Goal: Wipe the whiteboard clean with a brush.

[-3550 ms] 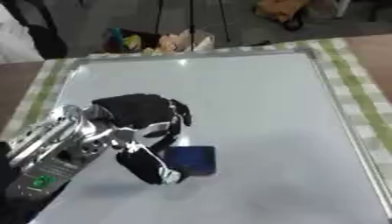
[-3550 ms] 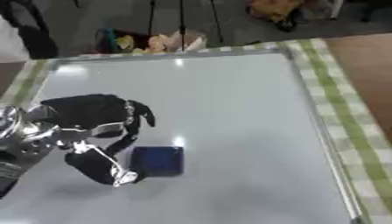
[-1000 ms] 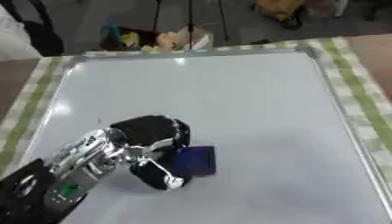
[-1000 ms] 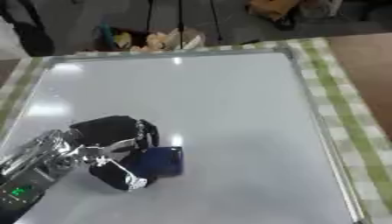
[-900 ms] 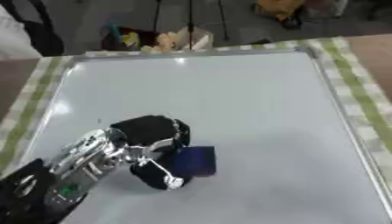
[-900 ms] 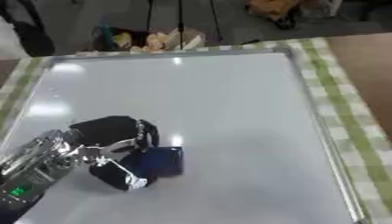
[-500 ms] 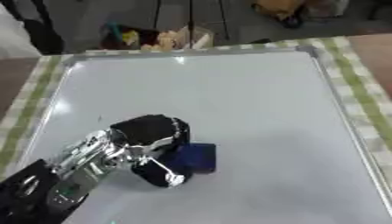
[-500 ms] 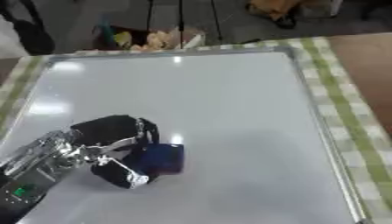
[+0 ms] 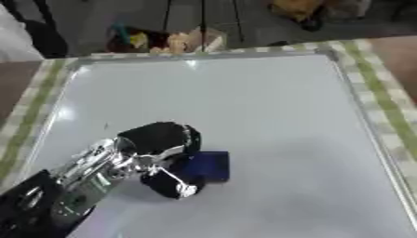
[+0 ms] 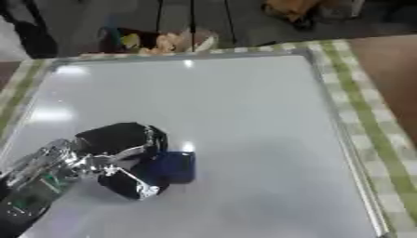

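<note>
The left hand curls around a dark blue brush on the whiteboard's lower middle. The board lies open toward its right edge. The right eye view shows more checked cloth there.

brush on whiteboard, near-middle

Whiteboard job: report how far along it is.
Done: the whiteboard shows no marks that I can make out. In hand: the left hand is curled round the blue brush, flat on the board's lower middle. Left: nothing visible.
</note>
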